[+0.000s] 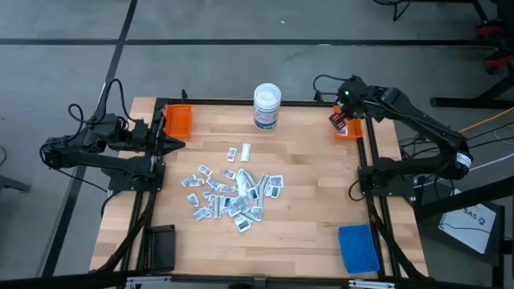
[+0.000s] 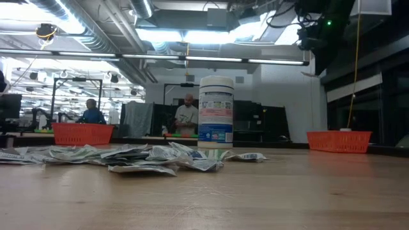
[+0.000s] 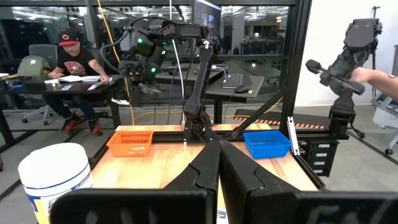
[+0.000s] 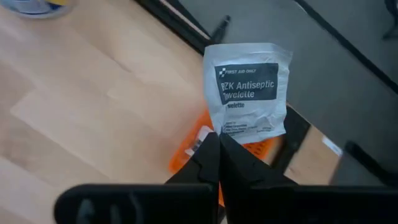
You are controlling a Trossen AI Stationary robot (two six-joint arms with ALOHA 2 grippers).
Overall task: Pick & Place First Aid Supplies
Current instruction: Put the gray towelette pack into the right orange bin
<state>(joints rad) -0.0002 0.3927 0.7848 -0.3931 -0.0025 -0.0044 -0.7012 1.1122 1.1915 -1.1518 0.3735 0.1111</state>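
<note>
White antiseptic towelette packet is hanging pinched in the right gripper above the orange tray at two o'clock; left gripper is idling closed at nine; remaining packets are lying mid-counter.

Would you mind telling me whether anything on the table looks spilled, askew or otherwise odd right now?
Only the packets: they lie in a loose, overlapping heap mid-table, pointing every way, a few strays nearer the white tub. One packet hangs pinched in the right gripper above the orange tray. The tub is upright.
</note>
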